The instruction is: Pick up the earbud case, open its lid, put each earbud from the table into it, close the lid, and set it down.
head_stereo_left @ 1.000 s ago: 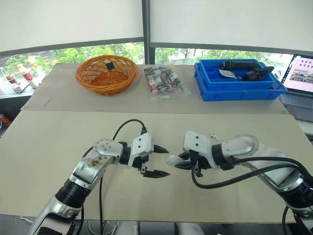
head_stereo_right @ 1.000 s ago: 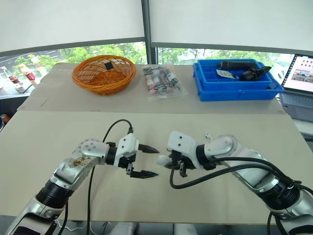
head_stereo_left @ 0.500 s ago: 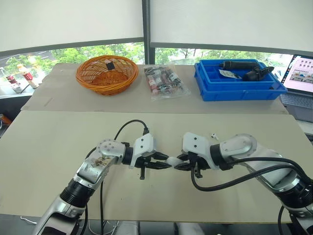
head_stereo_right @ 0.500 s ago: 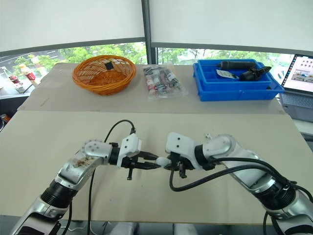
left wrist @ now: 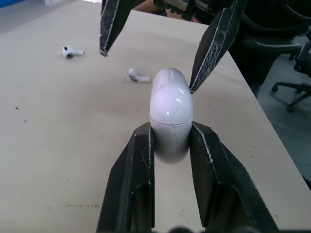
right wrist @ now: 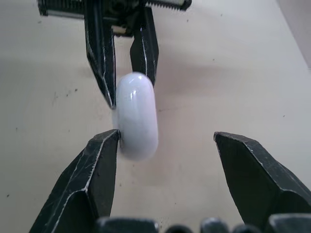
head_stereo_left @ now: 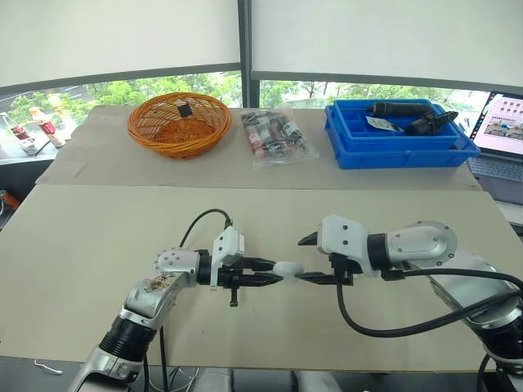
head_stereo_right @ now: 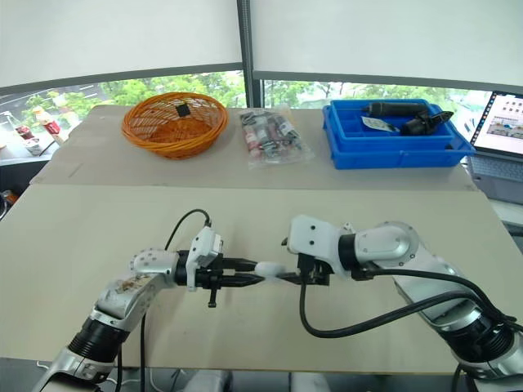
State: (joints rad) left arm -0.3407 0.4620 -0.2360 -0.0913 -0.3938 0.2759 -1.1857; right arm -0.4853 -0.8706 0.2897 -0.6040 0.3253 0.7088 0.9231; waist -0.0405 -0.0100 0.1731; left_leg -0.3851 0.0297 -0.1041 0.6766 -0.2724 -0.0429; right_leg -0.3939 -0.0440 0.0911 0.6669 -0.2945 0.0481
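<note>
White glossy rounded earbud case (left wrist: 169, 109), lid shut, betw. L fingers (left wrist: 136, 174).

place: office-style test room | surface (head_stereo_left: 82, 245): plain beige top | far side: blue parts bin (head_stereo_left: 400, 153), wicker basket (head_stereo_left: 178, 122) | far right corner: laptop (head_stereo_left: 505, 114) | backdrop: roller blinds (head_stereo_left: 376, 37), treetops outside | beside: office chair (left wrist: 272, 46)

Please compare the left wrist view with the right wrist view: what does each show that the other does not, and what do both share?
Left wrist view: two earbuds lying on the table beyond the earbud case, and a chair base past the table edge. Right wrist view: the right tool from behind, one finger at the earbud case's side, the other well apart. Shared: the white earbud case, lid shut, clamped by the left tool, with the right tool open at its other end.
</note>
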